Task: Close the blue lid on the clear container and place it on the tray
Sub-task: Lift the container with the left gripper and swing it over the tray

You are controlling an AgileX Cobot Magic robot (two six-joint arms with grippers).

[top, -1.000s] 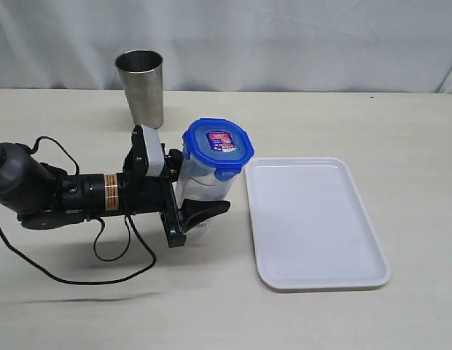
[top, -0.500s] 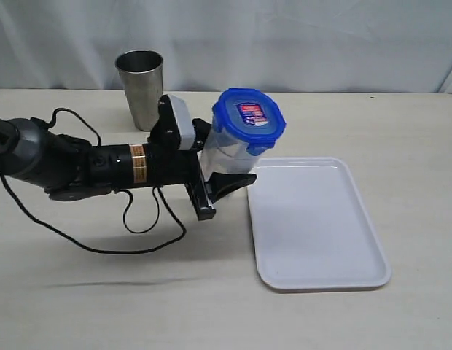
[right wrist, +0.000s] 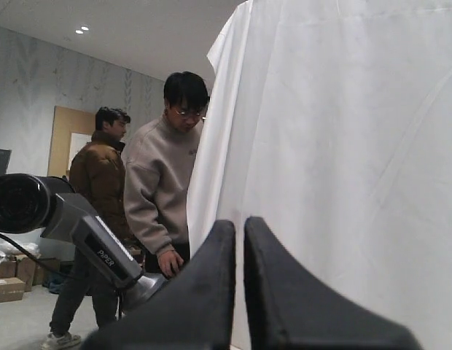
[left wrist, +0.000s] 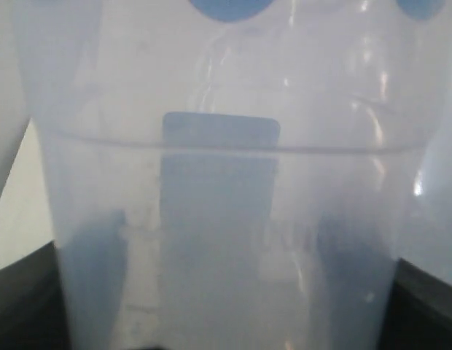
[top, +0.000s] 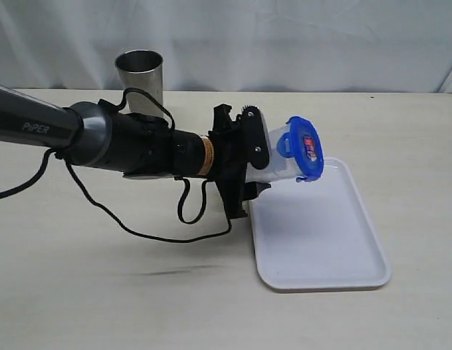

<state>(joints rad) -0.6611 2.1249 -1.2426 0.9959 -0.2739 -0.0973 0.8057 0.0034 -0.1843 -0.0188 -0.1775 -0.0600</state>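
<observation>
The clear container [top: 278, 162] hangs in the air, tipped almost onto its side, with the blue lid [top: 306, 149] seated on its mouth and facing right. My left gripper [top: 259, 169] is shut on its body, over the left edge of the white tray [top: 321, 240]. In the left wrist view the container [left wrist: 226, 219] fills the picture, with dark fingers [left wrist: 22, 302] at both sides and bits of blue lid [left wrist: 227, 7] beyond. My right gripper [right wrist: 239, 233] is shut on nothing, aimed at a white curtain, and does not show in the exterior view.
A grey steel cup [top: 141, 82] stands upright at the back left, behind my left arm [top: 102, 138]. A black cable [top: 138, 230] loops in the air below that arm. Two people [right wrist: 164, 182] stand beyond the curtain in the right wrist view.
My left arm has carried the lidded container right toward the tray and tipped it from upright to nearly horizontal. The right gripper stays shut.
</observation>
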